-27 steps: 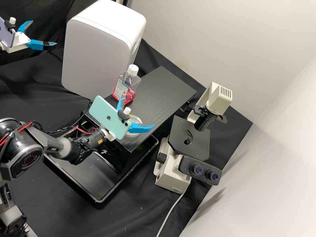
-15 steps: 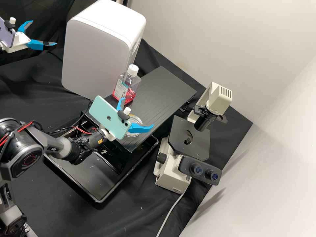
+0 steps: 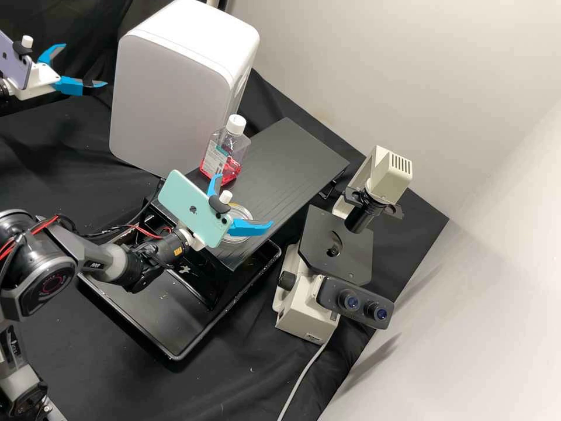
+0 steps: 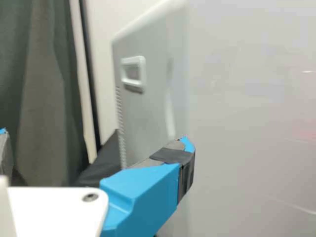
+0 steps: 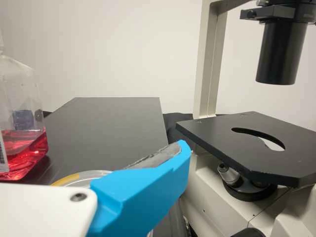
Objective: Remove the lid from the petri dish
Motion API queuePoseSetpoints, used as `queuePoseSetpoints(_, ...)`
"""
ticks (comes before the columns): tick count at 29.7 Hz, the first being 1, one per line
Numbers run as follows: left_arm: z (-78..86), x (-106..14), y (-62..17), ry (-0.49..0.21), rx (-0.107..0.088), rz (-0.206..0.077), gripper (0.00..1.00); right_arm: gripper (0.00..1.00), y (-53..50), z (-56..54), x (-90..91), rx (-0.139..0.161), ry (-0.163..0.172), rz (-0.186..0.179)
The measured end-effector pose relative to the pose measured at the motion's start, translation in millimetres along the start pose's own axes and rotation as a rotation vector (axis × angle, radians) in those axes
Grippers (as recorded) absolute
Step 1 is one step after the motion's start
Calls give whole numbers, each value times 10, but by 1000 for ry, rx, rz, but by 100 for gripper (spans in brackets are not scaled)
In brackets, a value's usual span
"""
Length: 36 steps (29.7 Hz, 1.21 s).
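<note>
At the far left, your left gripper (image 3: 84, 65) hangs released, its jaws apart on nothing, well away from the work and beside the white cabinet (image 3: 181, 82). It poses no threat where it sits. Swing it in carelessly, though, and the cabinet's corner is the first thing it meets.

Next comes the bottle (image 3: 225, 153) of red liquid, upright on the black slab (image 3: 292, 158) just behind your working arm. Any wide sweep of that wrist could tip it.

Your right gripper (image 3: 245, 199) is spread wide and grasps nothing. Its fingers (image 3: 252, 226) bracket the petri dish (image 3: 241, 215), which rests on the slab close to its near edge, above the tray (image 3: 175, 327). The lid (image 5: 81, 177) looks to be in place, though clear plastic makes that hard to confirm. I cannot tell whether either finger touches the rim.

This is where your main risks lie:
- If you close too low, you pinch base and lid together and lift the whole dish.
- If you close off-centre, one finger lands first and shoves the dish toward the edge and down into the tray.
- If you squeeze hard, the slick lid may pop out sideways.

On the right, the microscope (image 3: 339, 263) stands near, so carry the lid away low and short of its stage.
</note>
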Motion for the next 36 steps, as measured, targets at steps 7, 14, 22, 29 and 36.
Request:
queuePoseSetpoints(7,364,-10,-213,-135,-3,-1,100,100,0,0,0,0,0,0)
queuePoseSetpoints(14,497,-113,-509,-259,-41,-73,100,100,0,0,0,0,0,0)
queuePoseSetpoints(22,596,-353,-661,-356,-52,-168,100,100,0,0,0,0,0,0)
queuePoseSetpoints(29,685,-501,-744,-430,-53,-227,100,100,0,0,0,0,0,0)
queuePoseSetpoints(36,743,-592,-783,-501,-36,-262,100,100,0,0,0,0,0,0)
